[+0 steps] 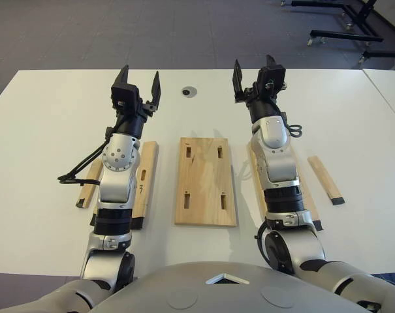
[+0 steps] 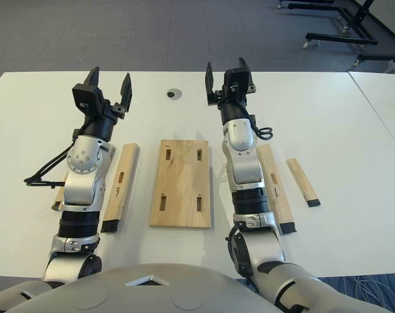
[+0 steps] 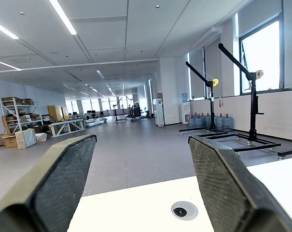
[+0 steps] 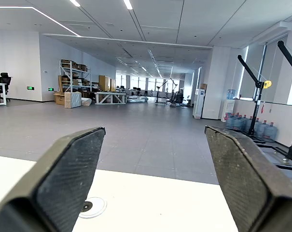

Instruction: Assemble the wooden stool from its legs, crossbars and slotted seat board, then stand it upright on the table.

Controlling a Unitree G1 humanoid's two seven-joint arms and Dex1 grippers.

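Slotted seat board (image 1: 205,180) lies flat at the middle of the white bench (image 1: 47,130). A wooden leg (image 1: 145,179) lies just left of it, a short crossbar (image 1: 326,179) well right. Farther off, left jaws and right jaws gape wide, empty.

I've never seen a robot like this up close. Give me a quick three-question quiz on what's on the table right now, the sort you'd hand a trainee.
1. True or false: the slotted seat board lies flat on the table, between the two arms.
2. How many slots are cut in the seat board? A: two. B: four. C: six.
3. Fill in the blank: the left gripper and the right gripper are both ____, with nothing between their fingers.

Key: 1 true; 2 B; 3 open.
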